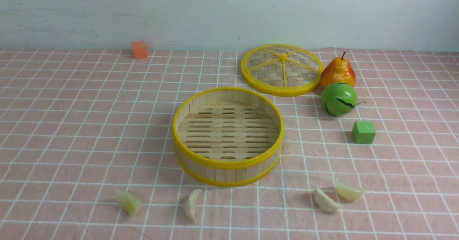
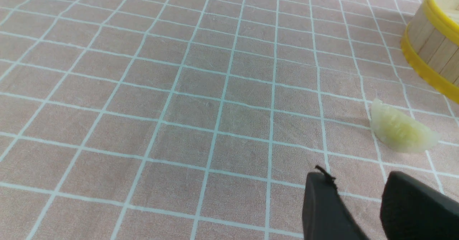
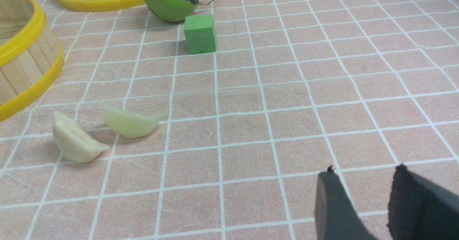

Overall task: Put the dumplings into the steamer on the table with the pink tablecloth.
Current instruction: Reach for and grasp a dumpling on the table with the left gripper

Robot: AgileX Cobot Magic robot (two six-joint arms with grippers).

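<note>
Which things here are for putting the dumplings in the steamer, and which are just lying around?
For the job: four dumplings, steamer, tablecloth.
Lying about: lid, pear, green ball, green cube, orange cube.

a pale grey-blue wall (image 1: 229, 14) is running across the whole back, showing faint scuffs, a few dark specks and thin hairline marks. soft, even light is falling from above, casting only weak shadows.

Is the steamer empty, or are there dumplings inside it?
Empty. The steamer shows only its bare slatted floor; all four dumplings lie outside on the pink tablecloth.
</note>
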